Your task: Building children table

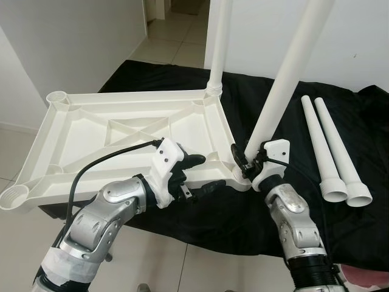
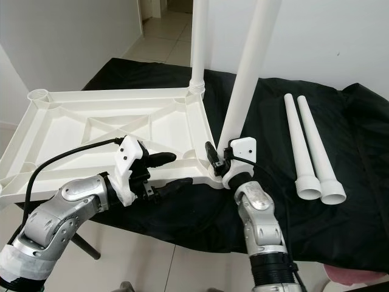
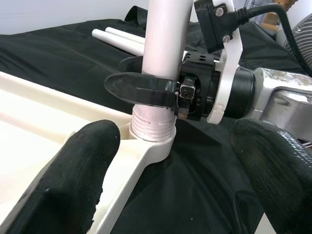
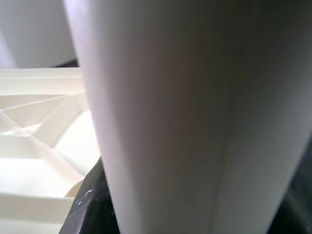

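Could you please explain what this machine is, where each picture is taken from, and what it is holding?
It is a humanoid robot with two silver arms. Two pictures come from its head, looking down; the other two come from cameras on its wrists. A white plastic tabletop lies upside down on a black cloth. One leg already stands in a far corner. The right gripper clasps a second leg at its base, in the near corner socket. The left gripper hovers open at the tabletop's near edge. Two spare legs lie on the cloth.

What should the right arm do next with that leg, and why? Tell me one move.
Probably keep twisting the leg into the corner socket: the right gripper clamps it just above the threads, which are still exposed, and the leg leans. The left gripper is open beside the tabletop.
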Motion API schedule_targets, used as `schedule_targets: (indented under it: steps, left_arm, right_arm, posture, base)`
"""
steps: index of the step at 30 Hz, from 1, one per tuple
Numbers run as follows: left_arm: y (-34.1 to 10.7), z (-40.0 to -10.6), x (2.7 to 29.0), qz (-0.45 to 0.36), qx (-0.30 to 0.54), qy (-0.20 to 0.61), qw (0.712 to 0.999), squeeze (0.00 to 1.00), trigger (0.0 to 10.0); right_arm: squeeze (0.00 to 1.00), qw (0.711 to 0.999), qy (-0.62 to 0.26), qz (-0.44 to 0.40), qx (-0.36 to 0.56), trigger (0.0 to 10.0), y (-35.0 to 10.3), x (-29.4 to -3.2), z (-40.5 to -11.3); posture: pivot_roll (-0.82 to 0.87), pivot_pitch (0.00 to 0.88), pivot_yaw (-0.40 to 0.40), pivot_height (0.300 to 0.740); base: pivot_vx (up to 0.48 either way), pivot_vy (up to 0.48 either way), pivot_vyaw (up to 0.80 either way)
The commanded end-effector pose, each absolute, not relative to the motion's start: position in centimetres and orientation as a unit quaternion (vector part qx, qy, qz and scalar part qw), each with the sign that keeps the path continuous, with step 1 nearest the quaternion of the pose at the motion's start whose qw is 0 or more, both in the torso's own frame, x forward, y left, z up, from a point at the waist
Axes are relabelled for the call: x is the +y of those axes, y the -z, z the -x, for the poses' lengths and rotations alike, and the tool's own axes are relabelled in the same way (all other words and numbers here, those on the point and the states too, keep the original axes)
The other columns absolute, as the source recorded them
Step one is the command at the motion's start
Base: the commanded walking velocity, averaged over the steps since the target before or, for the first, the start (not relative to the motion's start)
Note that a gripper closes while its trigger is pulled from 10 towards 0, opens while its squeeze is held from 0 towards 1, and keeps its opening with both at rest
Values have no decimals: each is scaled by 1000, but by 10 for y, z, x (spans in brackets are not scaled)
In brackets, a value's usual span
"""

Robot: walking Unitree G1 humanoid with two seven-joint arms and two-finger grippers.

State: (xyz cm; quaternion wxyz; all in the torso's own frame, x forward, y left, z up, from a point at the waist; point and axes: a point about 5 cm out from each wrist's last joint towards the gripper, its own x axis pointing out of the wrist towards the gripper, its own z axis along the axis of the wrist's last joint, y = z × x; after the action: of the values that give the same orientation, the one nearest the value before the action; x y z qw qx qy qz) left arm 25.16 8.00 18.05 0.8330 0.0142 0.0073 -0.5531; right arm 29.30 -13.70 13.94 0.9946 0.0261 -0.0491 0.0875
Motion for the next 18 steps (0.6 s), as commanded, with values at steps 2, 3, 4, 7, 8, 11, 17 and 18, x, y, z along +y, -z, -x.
schedule_targets:
  steps: [2,3,4,7,8,11,17,18]
  left_arm:
    - [-178,-254,81,-19,10,539,842,0,10000]
    - [-178,-254,81,-19,10,539,842,0,10000]
    - [-177,-254,81,-19,10,539,842,0,10000]
    - [-177,-253,80,-20,11,539,842,0,10000]
    - [-177,-254,81,-21,8,537,843,0,10000]
    - [-179,-255,82,-21,5,534,845,0,10000]
    - [-181,-256,83,-19,4,535,845,0,10000]
    - [-181,-256,83,-20,4,535,844,0,10000]
  right_arm:
    - [0,999,-27,-42,4,10000,-121,-136,-286]
    - [0,999,9,-47,8,10000,-119,-134,-284]
    - [0,998,34,-49,11,10000,-118,-132,-283]
    - [0,997,55,-55,14,10000,-117,-132,-281]
    - [0,996,64,-65,13,10000,-117,-129,-280]
    - [0,994,80,-70,2,10000,-121,-128,-278]
    - [0,994,85,-67,-10,10000,-126,-126,-275]
    - [43,994,79,-67,-21,10000,-129,-125,-274]
  posture:
    - [-31,26,-12,740]
    - [-29,25,-13,740]
    - [-29,25,-14,740]
    - [-26,20,-14,740]
    - [-24,18,-12,740]
    - [-30,16,-8,740]
    - [-32,13,-3,740]
    - [-31,13,-5,740]
  base:
    - [0,0,0]
    - [0,0,0]
    - [0,0,0]
    - [0,0,0]
    - [0,0,0]
    - [0,0,0]
    - [0,0,0]
    - [0,0,0]
